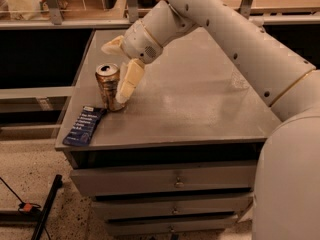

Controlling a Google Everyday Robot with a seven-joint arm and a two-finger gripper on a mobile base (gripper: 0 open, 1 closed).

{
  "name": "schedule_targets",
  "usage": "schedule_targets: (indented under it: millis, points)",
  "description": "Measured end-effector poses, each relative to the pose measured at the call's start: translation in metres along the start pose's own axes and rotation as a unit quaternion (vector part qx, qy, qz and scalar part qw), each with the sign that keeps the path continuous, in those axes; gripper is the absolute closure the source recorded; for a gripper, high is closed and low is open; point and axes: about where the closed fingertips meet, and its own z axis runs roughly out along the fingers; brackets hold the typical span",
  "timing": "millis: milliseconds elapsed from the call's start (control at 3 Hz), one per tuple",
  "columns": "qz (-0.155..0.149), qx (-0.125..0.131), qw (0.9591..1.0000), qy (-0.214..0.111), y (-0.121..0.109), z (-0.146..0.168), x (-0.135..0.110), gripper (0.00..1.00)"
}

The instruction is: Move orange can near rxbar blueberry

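Note:
The orange can [107, 87] stands upright on the grey table top [200, 99] near its front left corner. The rxbar blueberry [84, 125], a flat dark-blue wrapper, lies just to the front left of the can, close to the table's edge. My gripper [113, 74] is around the can's upper part, and its jaws are spread open. One pale finger [127, 81] rests along the can's right side. The other finger [112, 45] is behind the can and apart from it. The can stands on the table by itself.
The table is a cabinet with several drawers [175, 181] below its top. Shelving with a dark opening [40, 59] stands to the left and behind. A black bar with an orange clip [42, 211] lies on the floor at the lower left.

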Motion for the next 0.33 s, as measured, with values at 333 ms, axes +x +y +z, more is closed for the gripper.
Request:
schedule_targets:
  millis: [333]
  points:
    - [0.0, 0.0, 1.0, 0.0, 0.0, 0.0001, 0.0, 0.0]
